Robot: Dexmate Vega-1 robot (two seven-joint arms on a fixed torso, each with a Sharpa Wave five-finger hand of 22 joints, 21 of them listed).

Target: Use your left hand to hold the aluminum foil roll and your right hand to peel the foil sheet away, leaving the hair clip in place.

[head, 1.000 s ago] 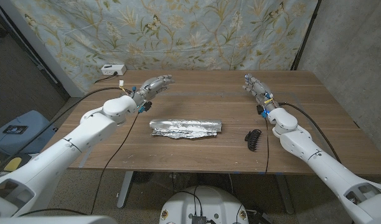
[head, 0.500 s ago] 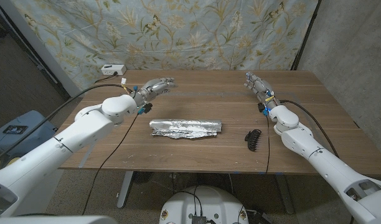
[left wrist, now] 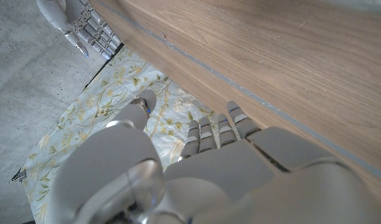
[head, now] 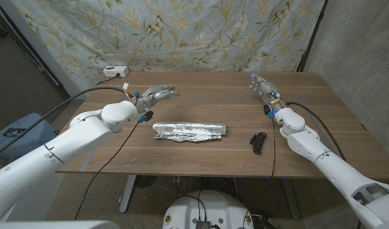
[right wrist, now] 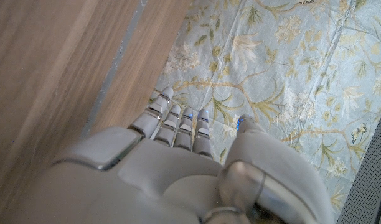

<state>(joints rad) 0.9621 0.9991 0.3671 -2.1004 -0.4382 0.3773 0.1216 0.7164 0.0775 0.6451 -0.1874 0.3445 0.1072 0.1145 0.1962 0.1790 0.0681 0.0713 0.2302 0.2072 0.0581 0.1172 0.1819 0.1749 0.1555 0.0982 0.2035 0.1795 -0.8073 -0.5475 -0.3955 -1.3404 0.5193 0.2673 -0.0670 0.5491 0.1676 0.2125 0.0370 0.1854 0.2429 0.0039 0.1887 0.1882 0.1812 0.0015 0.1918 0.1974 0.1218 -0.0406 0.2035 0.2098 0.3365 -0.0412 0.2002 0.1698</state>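
The crinkled aluminum foil roll [head: 189, 131] lies crosswise in the middle of the wooden table [head: 207, 95]. A black hair clip [head: 259, 141] sits on the table to the right of the roll, apart from it. My left hand [head: 154, 95] hovers behind the roll's left end, fingers stretched out and holding nothing. My right hand [head: 262, 86] is at the far right of the table, behind the clip, fingers extended and empty. In the left wrist view my left hand [left wrist: 197, 168] shows with fingers apart, and my right hand [left wrist: 78, 25] appears in the distance. In the right wrist view my right hand [right wrist: 172, 162] is spread open.
A floral cloth [head: 182, 32] hangs behind the table. A white power strip [head: 116, 70] sits by the table's far left corner. A blue stool [head: 20, 130] stands left of the table.
My left hand has dropped and shifted a little toward the foil roll. The right hand, roll and clip have stayed put.
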